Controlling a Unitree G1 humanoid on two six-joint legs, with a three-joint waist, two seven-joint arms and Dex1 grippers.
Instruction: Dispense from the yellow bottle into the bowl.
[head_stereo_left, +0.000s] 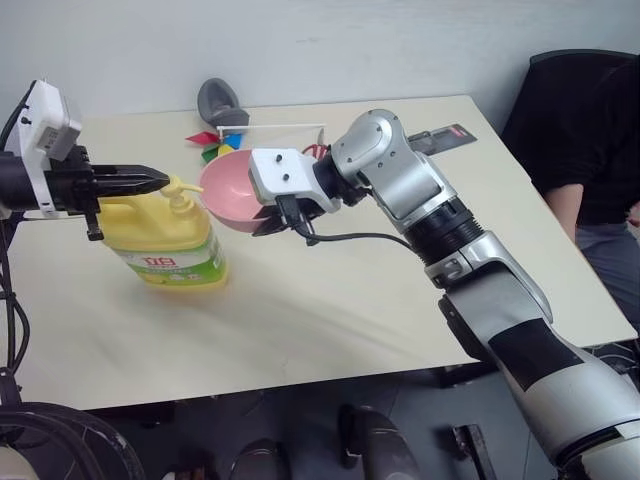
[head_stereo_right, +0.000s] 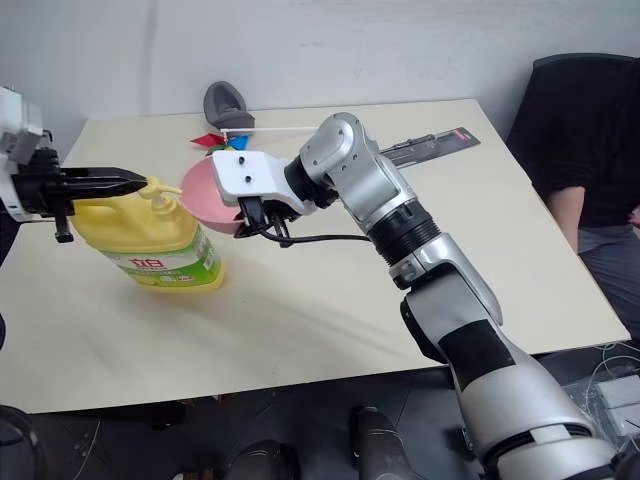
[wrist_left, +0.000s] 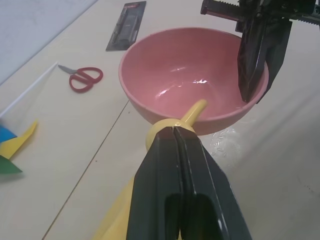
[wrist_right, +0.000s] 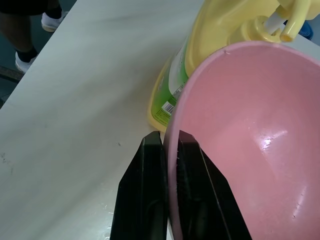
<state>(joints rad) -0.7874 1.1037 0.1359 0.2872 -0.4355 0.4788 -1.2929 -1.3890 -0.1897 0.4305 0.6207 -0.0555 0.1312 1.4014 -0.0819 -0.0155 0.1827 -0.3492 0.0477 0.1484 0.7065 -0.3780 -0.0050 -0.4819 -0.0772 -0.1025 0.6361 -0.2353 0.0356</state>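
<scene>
The yellow bottle (head_stereo_left: 165, 245) stands on the table at the left, its pump spout (wrist_left: 196, 109) pointing over the rim of the pink bowl (head_stereo_left: 230, 188). My left gripper (head_stereo_left: 160, 180) is shut, and its tips lie over the pump head; whether they touch it I cannot tell. My right gripper (wrist_right: 170, 142) is shut on the bowl's rim, one finger inside and one outside. It holds the bowl (wrist_right: 250, 150) tilted and off the table, right beside the bottle (wrist_right: 220, 25). The bowl's inside looks glossy and bare.
Behind the bowl lie red scissors (wrist_left: 85, 77), a coloured paper pinwheel (head_stereo_left: 212, 145) on a white stick, a grey object (head_stereo_left: 220, 100) and a black packaged tool (head_stereo_left: 440, 138). A person in black (head_stereo_left: 590, 130) sits at the table's right edge.
</scene>
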